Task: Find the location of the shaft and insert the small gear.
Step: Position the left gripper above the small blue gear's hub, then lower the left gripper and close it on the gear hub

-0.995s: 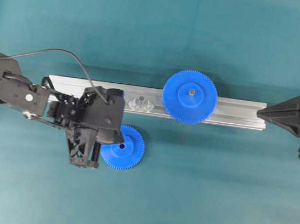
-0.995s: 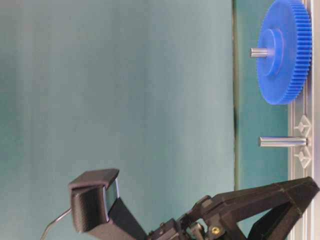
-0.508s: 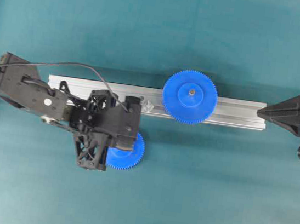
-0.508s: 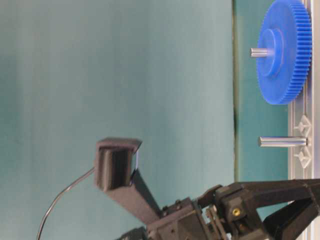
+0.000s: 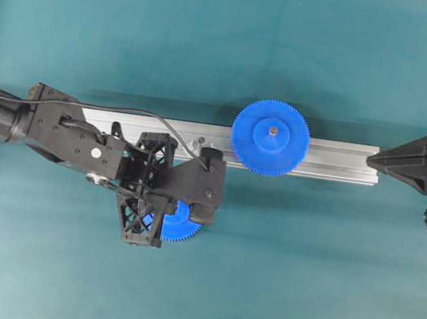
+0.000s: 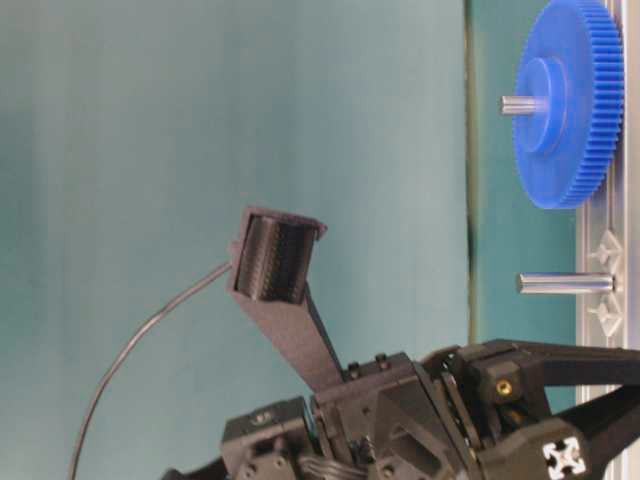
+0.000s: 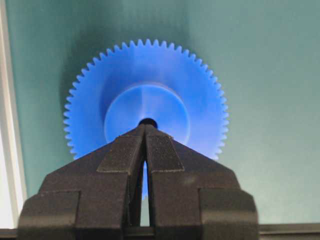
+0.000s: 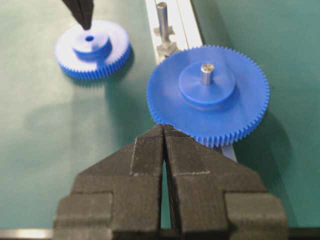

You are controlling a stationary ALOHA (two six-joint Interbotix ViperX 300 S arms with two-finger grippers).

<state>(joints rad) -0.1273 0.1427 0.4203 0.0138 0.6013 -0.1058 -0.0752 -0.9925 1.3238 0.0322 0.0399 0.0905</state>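
The small gear (image 7: 150, 100) lies flat on the green mat in front of the rail, hub up; it also shows in the right wrist view (image 8: 92, 47) and, partly covered, in the overhead view (image 5: 181, 226). My left gripper (image 7: 145, 127) is shut and empty, tips pointing down just over the gear's dark centre hole, as the right wrist view (image 8: 85, 20) also shows. The shaft (image 8: 162, 17) stands upright on the rail beside the bigger gear; it also shows in the table-level view (image 6: 565, 283). It shows just above the left arm in the overhead view. My right gripper (image 8: 163, 131) is shut and empty.
The bigger blue gear (image 5: 270, 138) with a grey pin sits on the aluminium rail (image 5: 331, 159). The right gripper (image 5: 375, 159) rests at the rail's right end. The left arm lies across the rail's left half.
The left arm has reached further right along the rail and its wrist has turned, bringing the shut fingertips over the small gear's hub. The gear and the right arm stay put.
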